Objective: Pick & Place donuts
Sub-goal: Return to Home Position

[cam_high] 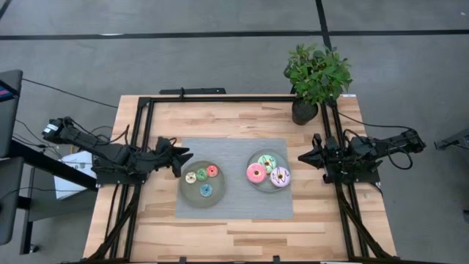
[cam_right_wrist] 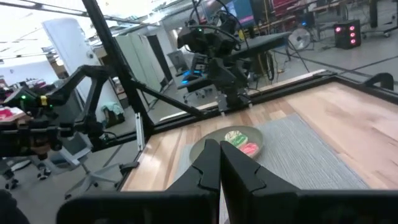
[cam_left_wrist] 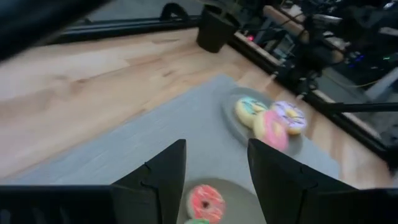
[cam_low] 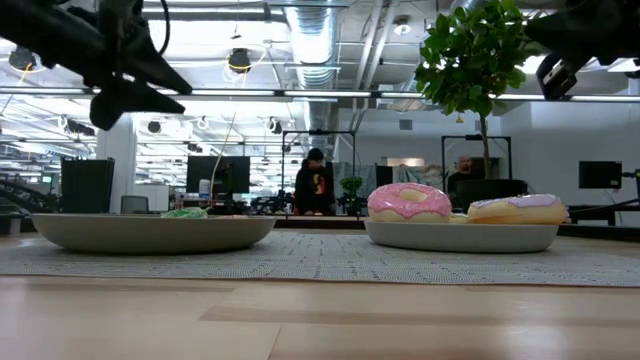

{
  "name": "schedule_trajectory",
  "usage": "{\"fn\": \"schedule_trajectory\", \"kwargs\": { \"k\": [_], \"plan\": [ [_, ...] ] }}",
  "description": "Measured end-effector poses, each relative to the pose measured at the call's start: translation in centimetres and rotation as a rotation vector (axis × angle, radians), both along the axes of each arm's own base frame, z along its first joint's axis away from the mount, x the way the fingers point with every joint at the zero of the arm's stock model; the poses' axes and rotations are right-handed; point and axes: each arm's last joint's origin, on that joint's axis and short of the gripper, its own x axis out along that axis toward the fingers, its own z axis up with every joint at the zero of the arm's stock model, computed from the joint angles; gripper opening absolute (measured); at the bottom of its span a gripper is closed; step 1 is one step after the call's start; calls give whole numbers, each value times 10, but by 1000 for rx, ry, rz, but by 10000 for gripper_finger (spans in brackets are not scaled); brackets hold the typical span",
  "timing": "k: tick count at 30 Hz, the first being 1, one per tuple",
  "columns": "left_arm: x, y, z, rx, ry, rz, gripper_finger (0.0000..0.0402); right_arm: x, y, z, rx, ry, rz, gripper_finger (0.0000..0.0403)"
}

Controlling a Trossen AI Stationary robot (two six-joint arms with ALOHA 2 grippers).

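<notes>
Donuts: all seven are on plates, none loose on the table [cam_high: 242, 227].

- Four tiny ones on the grey-green plate [cam_high: 187, 192] nearer the left arm [cam_high: 110, 158]:
  - cream donut [cam_high: 191, 177] at 10 o'clock
  - green donut [cam_high: 201, 174] at 12
  - red donut [cam_high: 212, 171] at 1
  - blue donut [cam_high: 206, 191] at 5
  - Closely grouped; cannot tell whether any touch.
- Three larger ones on the second plate [cam_high: 262, 188], nearer the right arm [cam_high: 366, 150]:
  - pink donut [cam_high: 256, 173] at 9
  - green-white sprinkled donut [cam_high: 267, 163] at 12
  - white-purple sprinkled donut [cam_high: 280, 177] at 4
  - Crowded together.
- Both plates sit on the grey mat [cam_high: 234, 205], mid-table.

Reading: sorted by size, small on one plate and large on the other. The sort looks complete, with nothing left to fetch.

Left arm reaches in from the table's 9 o'clock side. The left jaws stand just off the small-donut plate's 10 o'clock rim, raised above the table in the low view. They are partly open with nothing between them. The wrist view shows the red donut below through the gap, untouched. Open and empty fits a job with nothing left to carry.

Right arm sits at the table's 3 o'clock edge. The right jaws are well apart from the large-donut plate and point at it from its 2 o'clock. They are pressed together and grip nothing.

Potted plant [cam_high: 315, 81] stands at the table's 1 o'clock corner, away from both arms. In the low view a person [cam_low: 314, 185] is far off in the room.
</notes>
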Motion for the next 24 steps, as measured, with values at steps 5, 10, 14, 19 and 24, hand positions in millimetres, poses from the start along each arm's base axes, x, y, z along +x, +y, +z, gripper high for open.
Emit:
{"fn": "schedule_trajectory", "kwargs": {
  "k": [5, 10, 14, 19, 24],
  "plan": [
    [-2, 15, 2, 57, 13, 15, 164, 0, 0, 1, 3, -13, 0, 0],
    [-13, 28, 14, 123, -26, -11, 164, 0, 0, 3, 2, -26, 0, 0],
    [-28, 36, 21, 159, -51, 2, 164, 0, 0, 8, -34, -83, -2, 0],
    [-44, 38, 19, 157, -85, -14, 164, 0, 0, 8, -52, -88, -3, 0],
    [-49, 36, -4, 151, -179, -34, 164, 0, 0, 8, -77, -94, -4, 0]
  ]
}}
